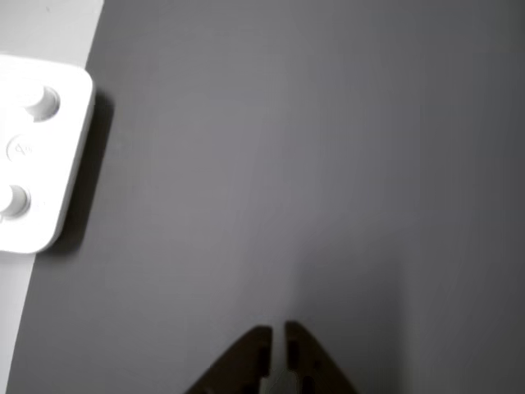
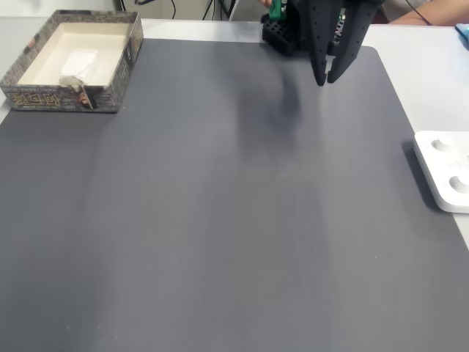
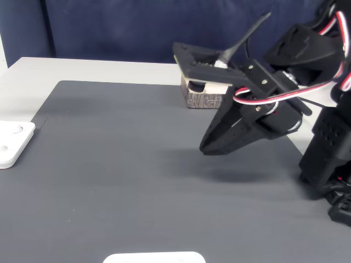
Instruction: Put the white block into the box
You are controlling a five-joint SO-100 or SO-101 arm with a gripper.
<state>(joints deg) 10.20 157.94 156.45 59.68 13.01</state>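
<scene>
One tool [image 2: 327, 79] closed and empty above the mat, box [image 2: 44, 95] partly hidden behind arm.

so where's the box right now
In a fixed view the box sits at the mat's far left corner, well away from the gripper hovering at the far right.

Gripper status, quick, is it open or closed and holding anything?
Gripper: closed, fingertips nearly touching, holding nothing, above the bare grey mat.
</scene>
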